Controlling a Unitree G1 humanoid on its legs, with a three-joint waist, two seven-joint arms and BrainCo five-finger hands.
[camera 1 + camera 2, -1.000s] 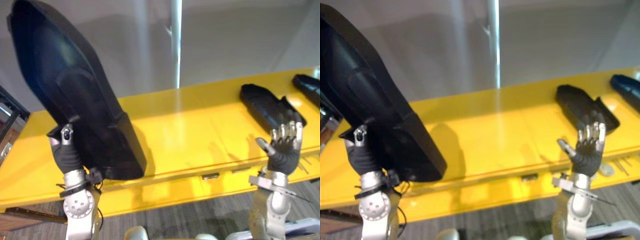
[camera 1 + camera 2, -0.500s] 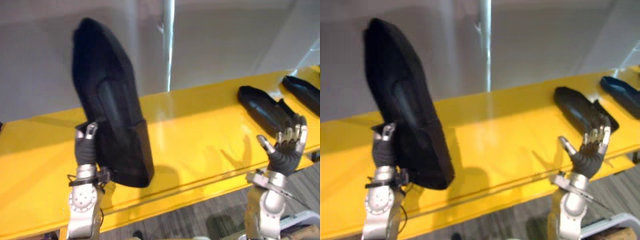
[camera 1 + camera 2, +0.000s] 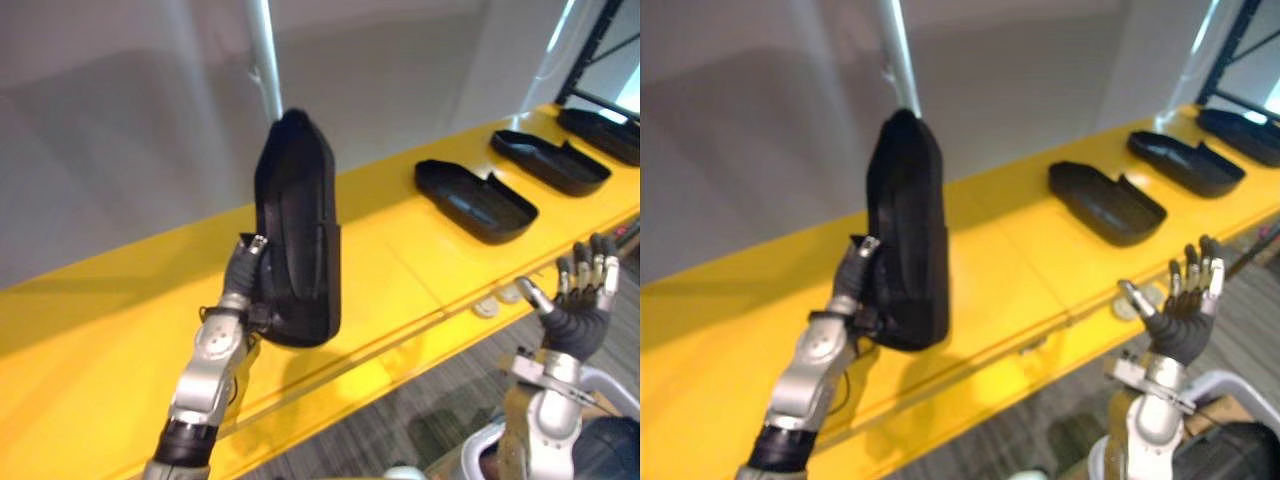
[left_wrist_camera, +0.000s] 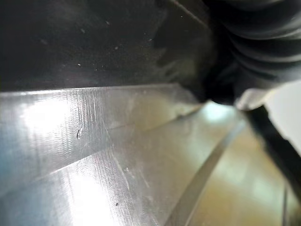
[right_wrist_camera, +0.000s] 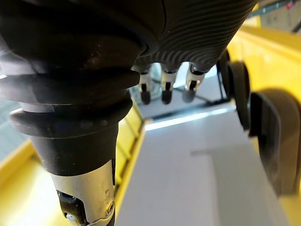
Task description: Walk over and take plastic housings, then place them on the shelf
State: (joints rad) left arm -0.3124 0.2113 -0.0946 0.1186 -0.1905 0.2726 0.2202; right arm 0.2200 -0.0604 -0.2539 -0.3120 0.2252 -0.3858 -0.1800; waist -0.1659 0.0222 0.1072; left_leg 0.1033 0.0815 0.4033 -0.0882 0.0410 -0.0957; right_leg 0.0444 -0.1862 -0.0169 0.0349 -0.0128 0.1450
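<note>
— While the left hand [image 3: 244, 278] gripped the housing [image 3: 295, 240], how did it stand?
— Nearly upright over the yellow shelf [image 3: 100, 330], thumb clamped on its near face, arm stretched forward. A second earlier it leaned left, closer to the head.
— And the right hand [image 3: 580, 312]?
— Raised by the shelf's front edge, fingers spread, empty, as before. Other housings [image 3: 475, 200] lay on the shelf beyond it.
</note>
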